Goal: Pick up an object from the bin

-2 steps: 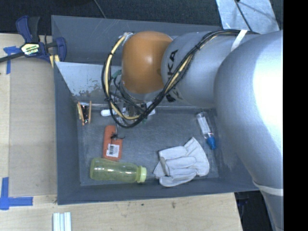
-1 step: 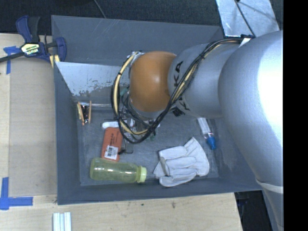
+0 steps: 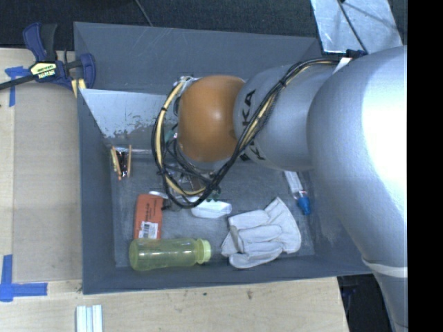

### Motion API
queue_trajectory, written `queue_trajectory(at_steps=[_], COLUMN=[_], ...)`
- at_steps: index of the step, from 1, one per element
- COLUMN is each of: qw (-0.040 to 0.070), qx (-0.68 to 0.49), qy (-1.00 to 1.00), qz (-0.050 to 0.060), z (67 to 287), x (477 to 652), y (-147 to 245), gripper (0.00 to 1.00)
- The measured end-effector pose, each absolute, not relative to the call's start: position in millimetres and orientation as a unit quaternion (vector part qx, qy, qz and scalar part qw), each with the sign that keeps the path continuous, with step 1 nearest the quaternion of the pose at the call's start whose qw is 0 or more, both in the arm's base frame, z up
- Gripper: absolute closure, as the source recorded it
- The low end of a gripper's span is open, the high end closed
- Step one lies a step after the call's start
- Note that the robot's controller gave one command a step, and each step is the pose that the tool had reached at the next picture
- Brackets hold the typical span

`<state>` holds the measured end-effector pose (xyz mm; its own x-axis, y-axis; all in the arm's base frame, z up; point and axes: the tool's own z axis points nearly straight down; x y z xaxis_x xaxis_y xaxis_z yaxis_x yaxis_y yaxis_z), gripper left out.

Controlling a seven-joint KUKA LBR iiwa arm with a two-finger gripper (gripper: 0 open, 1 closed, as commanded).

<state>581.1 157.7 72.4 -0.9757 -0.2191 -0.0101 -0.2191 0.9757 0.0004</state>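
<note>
- The gripper (image 3: 181, 184) hangs low over the middle of the grey bin (image 3: 97, 206), beneath the arm's orange wrist cover (image 3: 208, 120) and a loop of black and yellow cables (image 3: 163, 137); these screen its working end from us, so we cannot tell whether it is open or closed.
- Nearest, just below the gripper and a little to its right in the view, lies a small flat white piece (image 3: 211, 209); it seems to touch the lowest bend of the cables, though the shadow there leaves us unsure.
- Just below the gripper and to its left, an orange box with a white label (image 3: 148, 218) lies flat on the floor; its upper end comes close under the gripper; the gripper is over the gap between this box and the white piece, and we cannot say which of the two it is nearer to.
- Farther below the gripper, a clear yellow-green bottle (image 3: 169, 252) lies on its side along the bin's near wall; it touches the box's lower end; its cap points to the right.
- Below the gripper and to its right, past the white piece, a crumpled white glove (image 3: 266, 237) rests just beside the bottle's cap.
- Out to the gripper's right, close by the arm's silver body, a pen with a blue cap (image 3: 299, 194) lies above the glove.
- Well apart on the gripper's left, a small clear thing with brown and orange in it (image 3: 121, 161) lies near the far left corner.
</note>
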Motion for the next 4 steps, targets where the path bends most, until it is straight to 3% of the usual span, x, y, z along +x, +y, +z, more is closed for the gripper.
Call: queue_trajectory(at_steps=[1,2,3,4], qw=[0.005,0.001,0.001,-0.001], qx=[-0.11,-0.122,-0.121,-0.132], qy=[0.994,0.993,0.993,0.991], qz=[0.001,0.0,0.0,0.0], z=[72,180,180,228], x=[581.1,576.9,576.9,578.5], y=[158,152,152,149], gripper=[1.0,1.0,1.0,1.0])
